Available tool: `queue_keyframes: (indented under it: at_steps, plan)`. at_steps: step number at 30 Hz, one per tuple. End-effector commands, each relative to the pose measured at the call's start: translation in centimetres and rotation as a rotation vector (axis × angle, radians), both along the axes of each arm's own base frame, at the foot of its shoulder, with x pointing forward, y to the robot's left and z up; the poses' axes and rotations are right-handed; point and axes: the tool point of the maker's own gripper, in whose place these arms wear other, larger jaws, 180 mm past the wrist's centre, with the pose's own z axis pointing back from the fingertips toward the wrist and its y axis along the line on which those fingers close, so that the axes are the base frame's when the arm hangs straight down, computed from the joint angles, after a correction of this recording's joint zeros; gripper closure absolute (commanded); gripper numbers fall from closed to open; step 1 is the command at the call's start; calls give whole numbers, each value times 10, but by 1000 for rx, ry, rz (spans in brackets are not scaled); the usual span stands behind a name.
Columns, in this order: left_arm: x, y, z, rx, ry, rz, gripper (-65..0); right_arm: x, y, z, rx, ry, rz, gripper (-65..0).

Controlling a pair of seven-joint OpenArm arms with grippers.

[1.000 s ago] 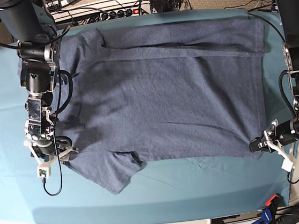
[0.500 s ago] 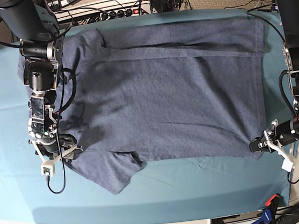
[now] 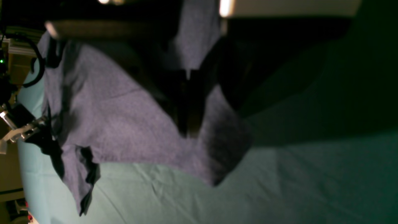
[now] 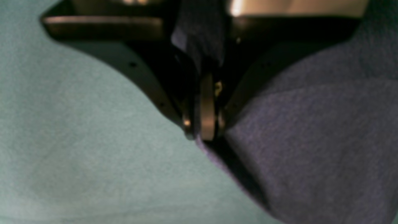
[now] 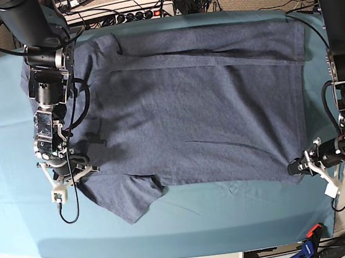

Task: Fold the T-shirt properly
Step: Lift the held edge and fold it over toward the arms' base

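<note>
The right gripper (image 4: 202, 130) has its jaws pressed together on a fold of the T-shirt (image 5: 202, 119), with dark blue-grey cloth pinched between the fingers (image 4: 206, 105) and bunching up behind them in the right wrist view. In the base view this gripper (image 5: 71, 173) sits at the shirt's edge near the sleeve (image 5: 130, 199), on that view's left side. The left gripper (image 5: 296, 168) is likewise clamped on cloth: in the left wrist view a strip of the shirt runs up between its dark fingers (image 3: 183, 105), and the base view shows it at the bottom hem corner on that view's right. Between the two grips the T-shirt lies spread across the teal table cloth (image 5: 244, 214), its plain side up, with a long fold line running along its upper part and the lower sleeve sticking out toward the near edge of the table. The far edge of the shirt lies close to the back edge of the cloth, just beside a power strip (image 5: 122, 15) and cables.
</note>
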Motion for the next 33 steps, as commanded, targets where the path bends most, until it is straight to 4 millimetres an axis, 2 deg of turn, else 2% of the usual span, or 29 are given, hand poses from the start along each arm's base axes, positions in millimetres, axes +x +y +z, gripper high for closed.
queue_keyframes:
  at_steps: [1, 5, 7, 14, 17, 21, 27, 30, 33]
  plan:
    - [19, 6, 31, -16, -86, 18, 0, 14, -3, 25, -7, -71, 18, 0]
    - [18, 3, 33, -46, -79, 14, 0, 10, 17, 19, 23, -64, 132, 0]
    - [15, -1, 35, -74, -65, 3, 0, 7, 21, 19, 34, -72, 147, 0]
    - [7, -10, 41, -159, -31, -29, 0, -12, 34, 37, 24, -134, 256, 0]
    - [2, -10, 47, -204, -14, -47, 0, -22, 30, 47, 11, -148, 261, 0]
    - [-5, 0, 58, -256, -9, -50, 0, -36, 22, 58, -47, -157, 302, 0]
    - [-19, 34, 62, -229, 13, -31, 0, -60, 13, 60, -76, -133, 349, 0]
    - [-28, 44, 57, -212, 38, -26, 0, -69, 10, 58, -96, -120, 363, 0]
    - [-40, 47, 41, -208, 78, -22, 0, -76, 10, 55, -108, -108, 372, 0]
